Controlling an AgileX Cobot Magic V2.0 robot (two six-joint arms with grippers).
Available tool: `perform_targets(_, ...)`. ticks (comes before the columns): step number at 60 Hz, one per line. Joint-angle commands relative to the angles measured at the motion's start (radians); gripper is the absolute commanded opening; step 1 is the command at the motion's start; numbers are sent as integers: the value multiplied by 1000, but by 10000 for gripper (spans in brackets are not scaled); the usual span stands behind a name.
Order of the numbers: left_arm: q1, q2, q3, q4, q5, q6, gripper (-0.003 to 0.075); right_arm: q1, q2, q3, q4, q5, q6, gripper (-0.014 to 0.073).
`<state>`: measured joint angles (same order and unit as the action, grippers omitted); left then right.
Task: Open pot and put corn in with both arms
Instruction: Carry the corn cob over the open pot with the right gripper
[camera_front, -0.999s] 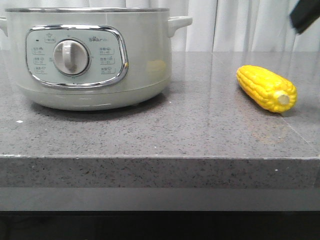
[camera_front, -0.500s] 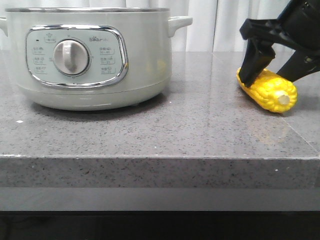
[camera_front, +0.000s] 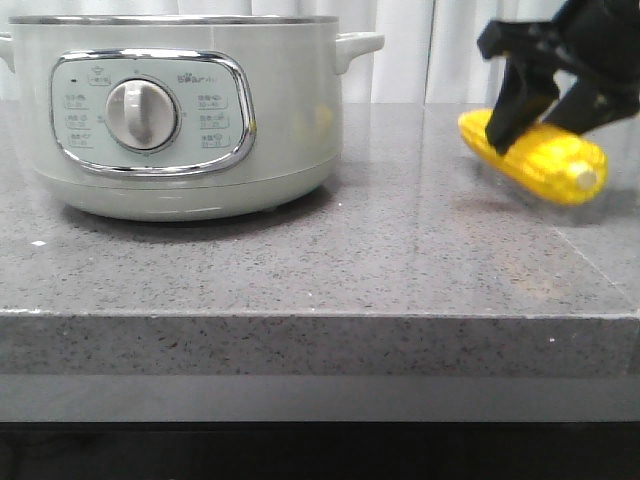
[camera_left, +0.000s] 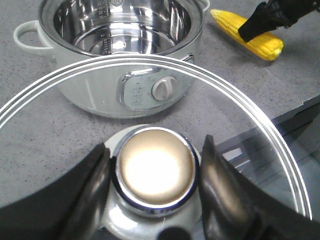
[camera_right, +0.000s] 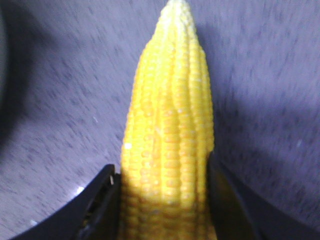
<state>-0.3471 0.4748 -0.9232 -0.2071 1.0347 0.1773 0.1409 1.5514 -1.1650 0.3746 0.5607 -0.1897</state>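
Observation:
The pale grey-green pot stands at the table's left with no lid on; its steel inside shows empty in the left wrist view. My left gripper is shut on the round metal knob of the glass lid and holds it above and in front of the pot. My right gripper is shut on the yellow corn at the right and holds it just off the table, tilted. In the right wrist view the corn sits between the fingers. The left gripper is out of the front view.
The grey speckled table has its front edge close to the front camera. White curtains hang behind. The pot's side handle sticks out toward the corn. The right gripper and corn also show in the left wrist view.
The right gripper came down from the upper right, closed round the corn and raised it slightly off the table, shifting it a little left. The pot has not moved.

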Motion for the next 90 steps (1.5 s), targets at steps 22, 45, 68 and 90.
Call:
perform_targets(22, -5, 4, -35, -32, -139, -4, 209, 230, -3, -480, 12, -58, -45, 255)
perform_targets(45, -5, 4, -35, -32, -139, -4, 209, 445, 266, -702, 12, 22, -45, 258)
perform_targets(68, -5, 4, -35, -32, -139, -4, 209, 448, 306, -702, 11, 133, -45, 319)
perform_targets(90, -5, 4, -35, -32, -139, -4, 209, 448, 308, -702, 11, 135, -45, 520)
